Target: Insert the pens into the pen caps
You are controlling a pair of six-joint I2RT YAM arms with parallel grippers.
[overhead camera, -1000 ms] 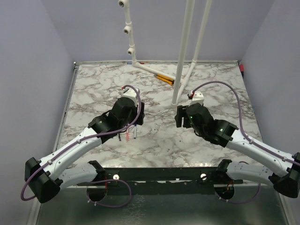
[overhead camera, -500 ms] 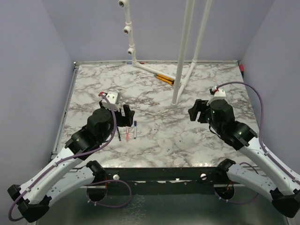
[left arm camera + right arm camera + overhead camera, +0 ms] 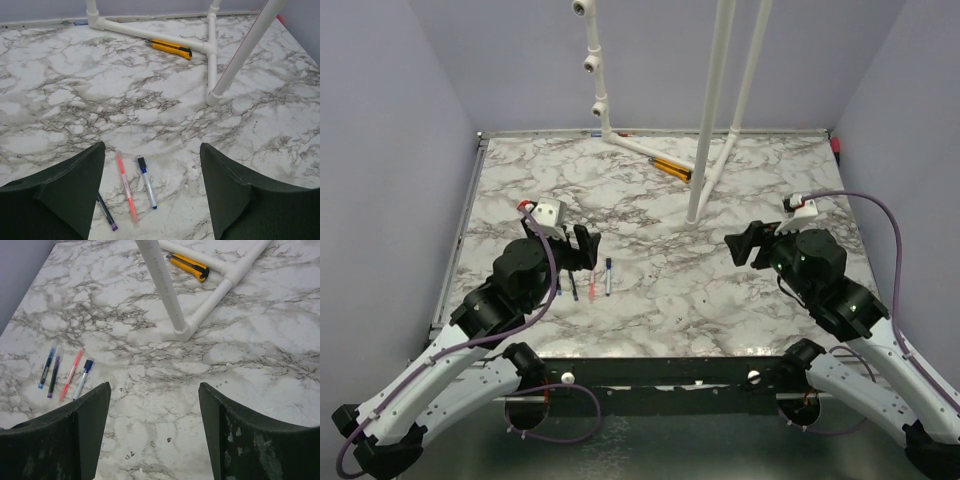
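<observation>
Several thin pens lie side by side on the marble table, just in front of my left gripper. In the left wrist view I see a pink-red pen, a blue pen with a clear barrel and a dark end, and a black pen with a purple tip half hidden by my left finger. The right wrist view shows them far left: pink-red, blue-clear, dark, and another blue one. I see no loose caps. My left gripper and right gripper are open and empty.
A white pipe frame stands at the back middle, its base tubes running across the table. A yellow-and-black utility knife lies beside it. My right gripper hovers right of the upright pipe. Purple walls close in the table.
My left arm rose and moved a little to the left. My right arm moved right and back from the pipe. Nothing was picked up.
</observation>
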